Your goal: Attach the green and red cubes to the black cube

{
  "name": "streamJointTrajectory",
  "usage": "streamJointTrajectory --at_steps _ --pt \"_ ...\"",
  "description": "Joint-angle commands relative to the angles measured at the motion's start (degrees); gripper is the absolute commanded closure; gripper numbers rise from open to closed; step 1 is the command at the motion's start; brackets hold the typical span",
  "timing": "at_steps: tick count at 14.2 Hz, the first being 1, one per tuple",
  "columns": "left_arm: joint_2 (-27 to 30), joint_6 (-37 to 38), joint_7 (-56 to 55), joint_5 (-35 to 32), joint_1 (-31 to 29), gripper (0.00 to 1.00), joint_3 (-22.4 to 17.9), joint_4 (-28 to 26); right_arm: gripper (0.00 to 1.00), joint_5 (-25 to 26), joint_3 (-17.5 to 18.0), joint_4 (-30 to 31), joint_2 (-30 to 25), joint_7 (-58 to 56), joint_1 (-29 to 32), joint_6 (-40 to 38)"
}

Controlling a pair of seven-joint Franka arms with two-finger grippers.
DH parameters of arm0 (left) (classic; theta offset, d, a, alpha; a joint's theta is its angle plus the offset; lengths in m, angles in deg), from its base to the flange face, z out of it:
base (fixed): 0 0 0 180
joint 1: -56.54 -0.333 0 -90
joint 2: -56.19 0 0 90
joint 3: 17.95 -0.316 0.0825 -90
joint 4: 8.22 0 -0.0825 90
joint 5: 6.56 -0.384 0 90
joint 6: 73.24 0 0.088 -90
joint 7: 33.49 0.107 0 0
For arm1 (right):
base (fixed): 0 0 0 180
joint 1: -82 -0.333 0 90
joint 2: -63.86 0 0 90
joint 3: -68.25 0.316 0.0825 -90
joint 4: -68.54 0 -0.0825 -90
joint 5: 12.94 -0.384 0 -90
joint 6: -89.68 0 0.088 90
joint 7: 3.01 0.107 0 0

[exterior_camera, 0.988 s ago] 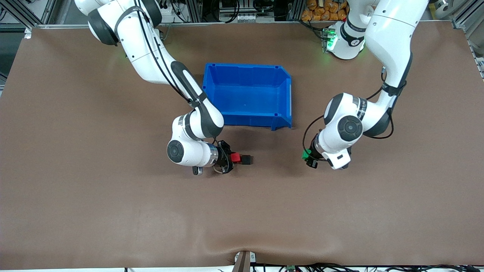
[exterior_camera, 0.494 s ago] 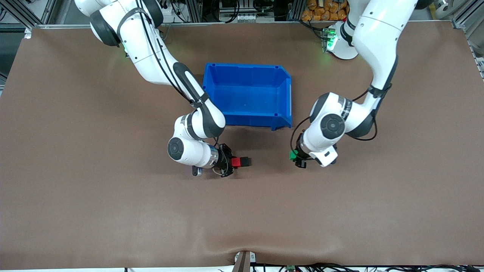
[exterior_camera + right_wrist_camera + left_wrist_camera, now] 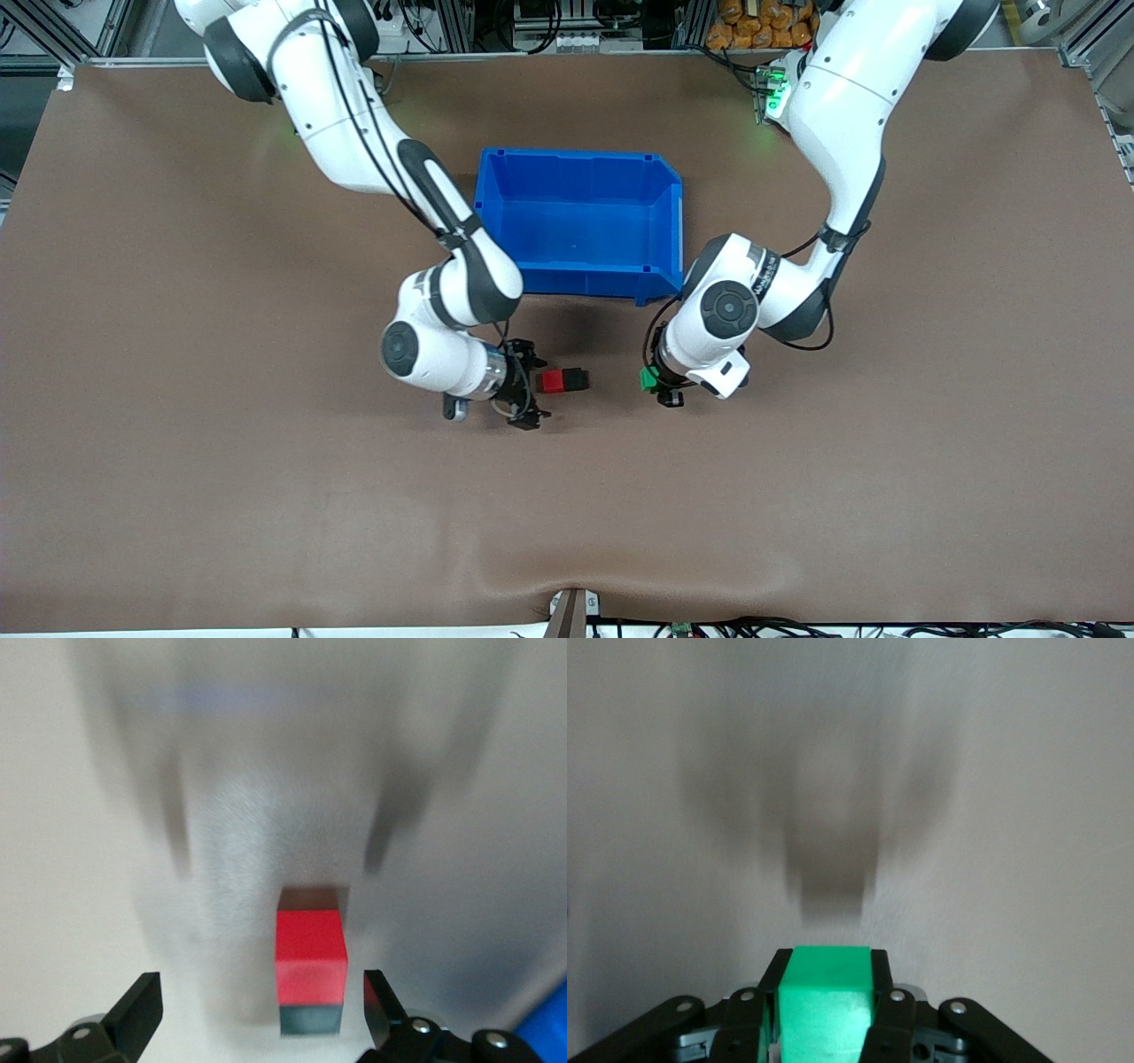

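The red cube point(image 3: 554, 381) lies on the table, joined to the black cube point(image 3: 578, 379), which sits on its side toward the left arm's end. My right gripper point(image 3: 532, 386) is open just off the red cube, on the side toward the right arm's end. In the right wrist view the red cube point(image 3: 308, 957) lies ahead between the spread fingers of the right gripper point(image 3: 261, 1014), touching neither. My left gripper point(image 3: 654, 383) is shut on the green cube point(image 3: 648, 379), low over the table a short way from the black cube. In the left wrist view the green cube point(image 3: 824, 1010) fills the left gripper point(image 3: 827, 967).
A blue bin point(image 3: 669, 221) stands on the brown table point(image 3: 266, 496), farther from the front camera than the cubes, between the two arms. Its corner also shows in the right wrist view point(image 3: 540, 1036).
My right gripper has opened, let go of the red cube and drawn back slightly. My left arm has carried the green cube toward the black cube.
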Motion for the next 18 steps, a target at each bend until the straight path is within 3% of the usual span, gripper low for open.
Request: streamJointTrajectory --at_steps 1,2,4,7,11,18 --pt "-2.65 0.92 -3.96 0.16 3.32 1.00 -1.36 4.19 0.00 6.06 -3.29 -1.70 -4.65 -0.98 4.00 -15.02" --pt "-2.65 1.18 -5.19 0.07 4.02 1.00 -1.62 4.19 0.00 10.62 -6.36 -6.60 -4.74 -2.91 4.27 -17.34" --pt "-2.74 2.23 -5.64 -0.36 6.57 1.00 -3.72 4.37 0.00 16.96 -10.33 -10.33 -5.00 -6.24 4.62 -18.33" --pt "-4.14 2.67 -5.46 -0.89 8.07 1.00 -4.43 4.89 0.00 17.88 -13.94 -11.39 -6.05 -18.78 7.86 -19.38" --pt "-8.53 6.80 -5.81 -1.16 10.35 1.00 -4.43 11.91 0.00 17.87 -13.51 -11.39 -12.28 -36.55 15.50 -26.40" --pt "-10.55 6.20 -5.81 -1.16 11.50 1.00 -6.27 14.91 0.00 21.83 -13.78 -11.39 -25.20 -78.30 28.07 -49.87"
